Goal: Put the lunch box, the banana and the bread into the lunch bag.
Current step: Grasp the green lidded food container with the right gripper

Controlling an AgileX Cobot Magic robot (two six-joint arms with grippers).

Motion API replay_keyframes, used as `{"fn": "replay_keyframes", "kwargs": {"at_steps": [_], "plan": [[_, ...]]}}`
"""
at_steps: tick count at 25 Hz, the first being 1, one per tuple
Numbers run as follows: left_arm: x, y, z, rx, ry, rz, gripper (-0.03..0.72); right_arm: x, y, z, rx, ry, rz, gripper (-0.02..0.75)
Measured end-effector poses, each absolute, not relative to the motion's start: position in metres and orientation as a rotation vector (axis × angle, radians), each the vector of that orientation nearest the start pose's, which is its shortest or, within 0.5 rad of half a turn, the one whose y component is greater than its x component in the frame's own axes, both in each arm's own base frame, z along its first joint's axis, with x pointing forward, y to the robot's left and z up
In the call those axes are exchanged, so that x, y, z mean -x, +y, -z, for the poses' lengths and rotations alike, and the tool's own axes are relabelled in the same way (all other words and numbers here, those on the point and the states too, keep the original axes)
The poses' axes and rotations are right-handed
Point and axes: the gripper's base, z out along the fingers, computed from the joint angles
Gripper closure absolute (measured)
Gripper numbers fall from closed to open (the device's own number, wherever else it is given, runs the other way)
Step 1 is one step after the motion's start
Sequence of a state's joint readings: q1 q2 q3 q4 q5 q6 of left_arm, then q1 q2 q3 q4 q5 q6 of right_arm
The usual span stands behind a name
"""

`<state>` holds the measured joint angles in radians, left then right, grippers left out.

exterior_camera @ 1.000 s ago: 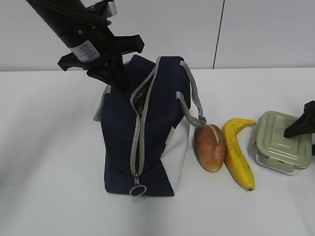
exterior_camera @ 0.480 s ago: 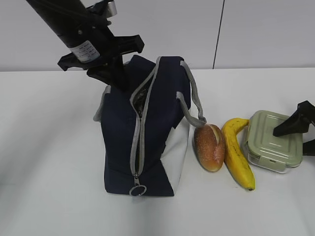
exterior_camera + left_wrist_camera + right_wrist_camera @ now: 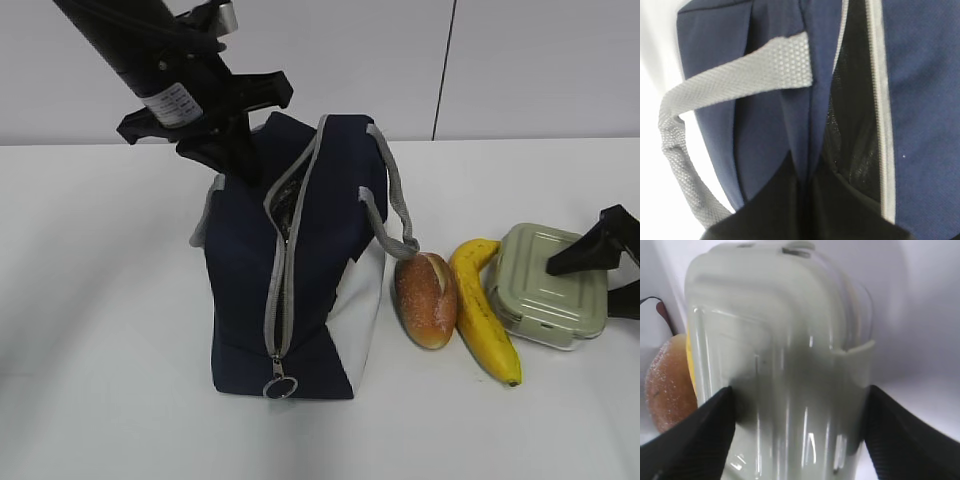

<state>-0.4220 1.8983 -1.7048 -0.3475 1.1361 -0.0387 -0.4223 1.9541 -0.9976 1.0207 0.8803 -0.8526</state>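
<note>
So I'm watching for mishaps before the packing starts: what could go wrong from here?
The lunch box is not yet held in the right gripper, so it may slip or knock the banana beside it. The lunch bag opening looks narrow where the left gripper holds it; the box could catch.

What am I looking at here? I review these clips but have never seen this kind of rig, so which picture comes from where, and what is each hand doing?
It is a two-armed robot at a white table. The wide picture is from an outside camera facing the table; the other two come from cameras on each wrist.

The left hand is at the top edge of the navy lunch bag, apparently gripping the fabric beside the open zipper; its wrist camera looks straight at that gap. Whether it is fully clamped cannot be seen.

Right of the bag lie the bread, the banana and the green-lidded lunch box. The right hand has one finger over the lid and the other by the right edge of the box, which fills its wrist view. Nothing is visibly in the bag yet.
</note>
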Motion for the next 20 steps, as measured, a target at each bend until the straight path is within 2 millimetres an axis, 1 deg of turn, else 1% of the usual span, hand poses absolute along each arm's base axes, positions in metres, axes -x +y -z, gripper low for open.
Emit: {"fn": "replay_keyframes", "kwargs": {"at_steps": [3,7,9,14,15,20], "plan": [[-0.3615,-0.1931,-0.292,-0.409,2.815,0.582,0.68,-0.3258,-0.0786,-0.1223,-0.427,2.65,-0.982,0.169],[-0.3615,-0.1931,-0.292,-0.409,2.815,0.582,0.68,-0.3264,-0.0781,-0.1224,-0.397,2.639,-0.988,0.178],[-0.3615,-0.1931,-0.292,-0.409,2.815,0.582,0.68,-0.3266,-0.0776,-0.1227,-0.395,2.634,-0.997,0.206],[-0.3615,-0.193,-0.2922,-0.41,2.815,0.58,0.68,-0.3264,-0.0744,-0.1254,-0.384,2.614,-1.059,0.346],[-0.3615,-0.193,-0.2922,-0.41,2.815,0.579,0.68,-0.3264,-0.0744,-0.1254,-0.381,2.614,-1.058,0.363],[-0.3614,-0.193,-0.2916,-0.411,2.819,0.579,0.68,-0.3267,-0.0739,-0.1255,-0.384,2.608,-1.071,0.378]]}}
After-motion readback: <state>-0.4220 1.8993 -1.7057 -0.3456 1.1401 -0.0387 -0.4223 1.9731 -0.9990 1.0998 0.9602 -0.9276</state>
